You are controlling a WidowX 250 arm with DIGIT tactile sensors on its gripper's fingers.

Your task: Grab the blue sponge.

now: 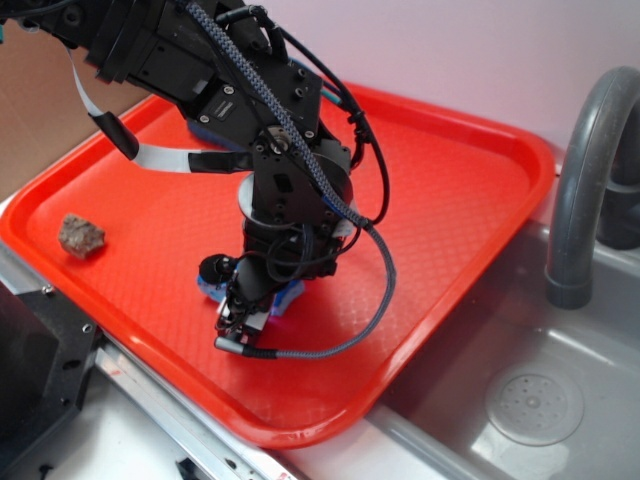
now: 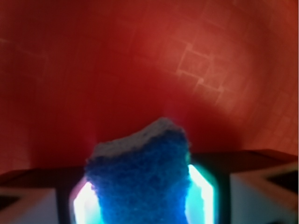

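Tool (image 1: 245, 318) down low on the red tray (image 1: 450, 200), clamped on the blue sponge (image 2: 140, 182) between its fingers (image 2: 201, 186), but soft foam squashed and sitting crooked, so liable to twist free or slip out on the lift.

Most of the red tray (image 1: 450, 190) is bare: open floor is seen along its right edge and far right corner. A brown rock (image 1: 81, 235) lies near the left edge. The gripper (image 1: 250, 310) and blue sponge (image 1: 287, 297) sit well in from the near edge. A grey faucet (image 1: 585, 170) rises just beyond the right edge.
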